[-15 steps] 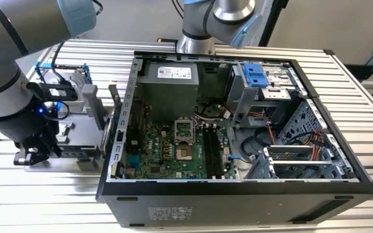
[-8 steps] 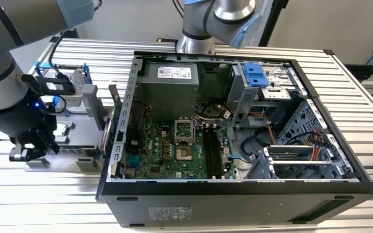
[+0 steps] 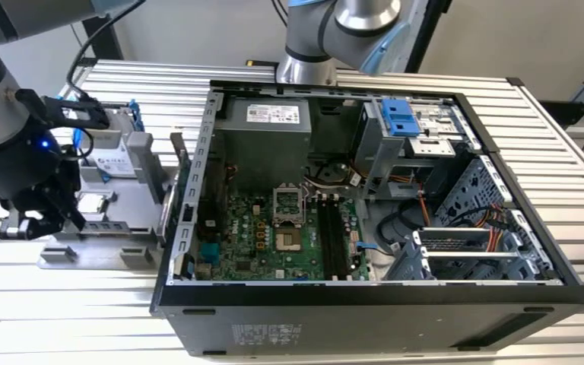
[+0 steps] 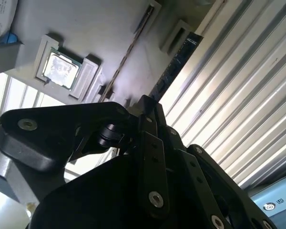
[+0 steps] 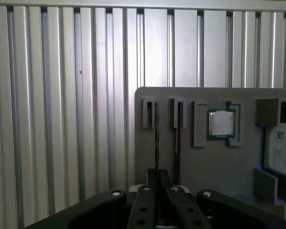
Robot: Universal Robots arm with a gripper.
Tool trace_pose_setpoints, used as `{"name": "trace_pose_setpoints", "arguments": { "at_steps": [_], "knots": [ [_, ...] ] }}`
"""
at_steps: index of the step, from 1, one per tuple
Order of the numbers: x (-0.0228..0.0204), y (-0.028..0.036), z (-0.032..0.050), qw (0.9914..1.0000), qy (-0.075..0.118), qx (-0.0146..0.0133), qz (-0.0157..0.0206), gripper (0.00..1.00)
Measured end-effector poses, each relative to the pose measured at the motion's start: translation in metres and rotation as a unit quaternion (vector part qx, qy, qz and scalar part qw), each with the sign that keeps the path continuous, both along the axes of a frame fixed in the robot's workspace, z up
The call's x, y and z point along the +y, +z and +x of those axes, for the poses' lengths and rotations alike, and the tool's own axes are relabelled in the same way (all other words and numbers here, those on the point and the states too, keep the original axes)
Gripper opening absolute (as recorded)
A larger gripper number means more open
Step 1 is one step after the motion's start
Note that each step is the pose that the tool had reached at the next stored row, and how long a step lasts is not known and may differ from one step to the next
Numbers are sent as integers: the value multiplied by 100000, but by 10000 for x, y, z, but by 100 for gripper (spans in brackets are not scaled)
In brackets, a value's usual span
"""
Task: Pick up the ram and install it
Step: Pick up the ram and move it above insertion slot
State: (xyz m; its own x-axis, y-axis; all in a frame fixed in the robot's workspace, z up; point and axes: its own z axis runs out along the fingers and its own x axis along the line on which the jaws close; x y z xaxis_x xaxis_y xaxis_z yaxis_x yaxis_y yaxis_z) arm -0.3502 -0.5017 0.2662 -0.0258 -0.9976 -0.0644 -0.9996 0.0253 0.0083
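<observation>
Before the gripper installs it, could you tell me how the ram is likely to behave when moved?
The ram is a thin flat board, so it should stay stiff and feel light. It is held in the gripper, clear of its slot in the gray holder, so a sideways push would probably tilt it. Its exposed circuitry probably wants gentle handling.

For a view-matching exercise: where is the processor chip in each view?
Exterior view: processor chip on the grey tray, at the exterior view's left.
Second wrist view: chip in a pale bracket.
First wrist view: chip beside the hard drive.
Shared landmark: the blue-framed hard drive.
</observation>
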Motion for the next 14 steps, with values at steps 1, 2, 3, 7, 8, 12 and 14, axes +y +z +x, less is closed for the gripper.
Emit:
{"name": "trace_pose_setpoints", "arguments": {
  "at_steps": [1, 2, 3, 7, 8, 12, 14],
  "knots": [
    [0, 25, 0, 100000, 2, 0, 0, 0],
    [0, 51, 0, 100000, 1, -4, 5, 0],
    [0, 75, 0, 100000, 1, -1, 2, 0],
    [0, 183, 0, 100000, 0, -6, 5, 0],
    [0, 209, 0, 100000, 2, -4, 4, 0],
    [0, 316, 0, 100000, 1, -2, 2, 0],
    [0, 369, 0, 100000, 2, -5, 3, 0]
  ]
}}
